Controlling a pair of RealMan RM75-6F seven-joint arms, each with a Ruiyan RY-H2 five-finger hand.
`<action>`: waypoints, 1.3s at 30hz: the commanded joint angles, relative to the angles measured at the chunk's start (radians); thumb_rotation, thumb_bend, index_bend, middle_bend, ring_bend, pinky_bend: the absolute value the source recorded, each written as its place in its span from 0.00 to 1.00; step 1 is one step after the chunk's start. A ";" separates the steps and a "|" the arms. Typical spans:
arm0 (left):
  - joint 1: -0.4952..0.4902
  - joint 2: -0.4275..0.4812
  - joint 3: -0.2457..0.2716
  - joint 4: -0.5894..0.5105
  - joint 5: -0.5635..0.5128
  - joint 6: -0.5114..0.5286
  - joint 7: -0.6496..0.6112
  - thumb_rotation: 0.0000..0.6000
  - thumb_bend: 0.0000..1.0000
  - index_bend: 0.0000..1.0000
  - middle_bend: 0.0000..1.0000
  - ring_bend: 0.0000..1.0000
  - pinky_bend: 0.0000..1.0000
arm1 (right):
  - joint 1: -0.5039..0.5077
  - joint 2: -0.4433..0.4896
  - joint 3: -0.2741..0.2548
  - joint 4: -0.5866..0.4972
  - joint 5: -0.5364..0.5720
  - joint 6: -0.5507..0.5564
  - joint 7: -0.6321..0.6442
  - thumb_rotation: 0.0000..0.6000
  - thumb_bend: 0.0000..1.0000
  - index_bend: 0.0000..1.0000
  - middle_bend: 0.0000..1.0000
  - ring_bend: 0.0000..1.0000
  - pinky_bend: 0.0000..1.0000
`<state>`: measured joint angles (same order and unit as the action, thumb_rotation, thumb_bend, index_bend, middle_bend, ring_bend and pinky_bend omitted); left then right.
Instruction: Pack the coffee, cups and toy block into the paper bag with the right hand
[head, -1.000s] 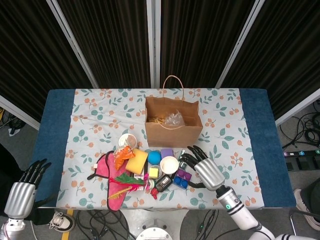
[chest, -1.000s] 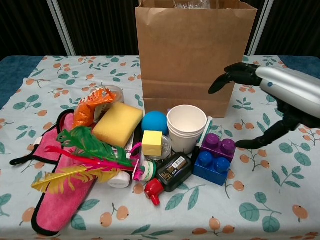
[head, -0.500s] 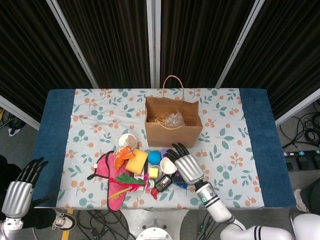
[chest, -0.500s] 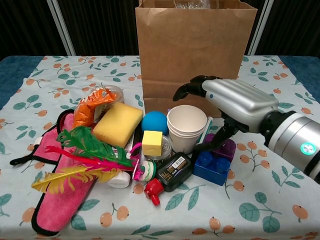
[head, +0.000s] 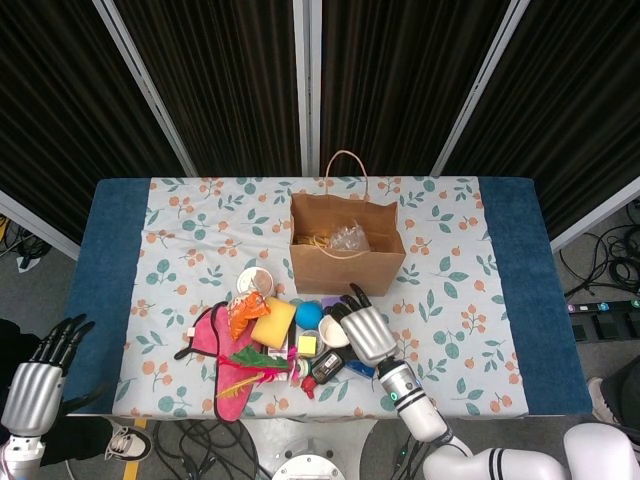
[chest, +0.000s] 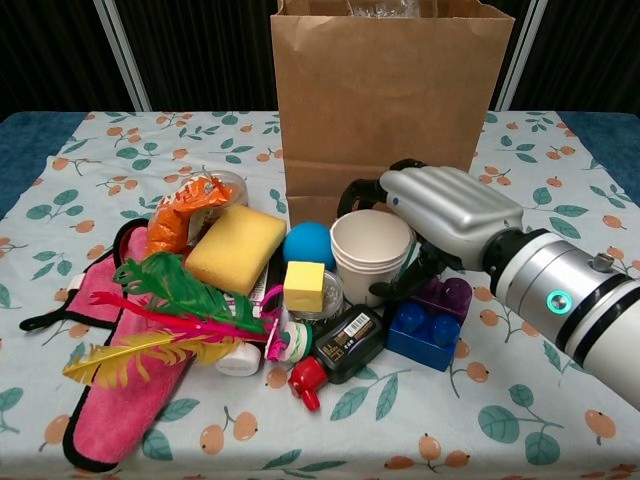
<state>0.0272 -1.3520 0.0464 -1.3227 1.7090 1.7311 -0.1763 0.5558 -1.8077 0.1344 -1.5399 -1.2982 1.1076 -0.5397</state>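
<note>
Cups (chest: 370, 255) stand stacked in front of the paper bag (chest: 385, 110), and your right hand (chest: 440, 212) is wrapped around their right side, fingers (chest: 352, 192) curling over the far rim and the thumb low against the near wall. From the chest view the stack looks tipped slightly, but you cannot tell whether the grip has truly closed or only brushes the paper. Just beside the cups on the right sits the toy block (chest: 428, 320), purple and blue, partly under your forearm. A dark coffee bottle (chest: 345, 345) lies tilted in front of the cups, touching the block's left edge. Around them you have a blue ball (chest: 308, 243), a small yellow cube (chest: 304, 286), a yellow sponge (chest: 236, 248) and a pink cloth (chest: 110, 390) with feathers (chest: 160, 320) across it. Your left hand (head: 38, 380) hangs off the table's near-left corner in the head view, fingers spread, holding nothing. The bag stands upright, mouth open, with something crinkly inside.
</note>
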 joint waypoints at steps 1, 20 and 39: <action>0.000 0.001 0.000 -0.001 -0.002 -0.002 -0.002 1.00 0.15 0.18 0.19 0.12 0.24 | 0.000 -0.003 -0.003 0.001 -0.020 0.022 -0.006 1.00 0.15 0.35 0.40 0.24 0.10; 0.001 -0.004 0.002 -0.004 0.004 0.001 0.020 1.00 0.15 0.18 0.19 0.12 0.23 | -0.024 0.229 0.023 -0.498 -0.185 0.158 -0.083 1.00 0.17 0.37 0.44 0.27 0.14; 0.001 -0.007 0.008 -0.003 0.011 -0.003 0.030 1.00 0.15 0.18 0.19 0.12 0.23 | 0.002 0.313 0.229 -0.562 -0.467 0.334 0.019 1.00 0.18 0.37 0.44 0.27 0.16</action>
<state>0.0278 -1.3585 0.0549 -1.3262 1.7201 1.7277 -0.1470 0.5449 -1.4967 0.3187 -2.1474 -1.7277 1.4097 -0.5278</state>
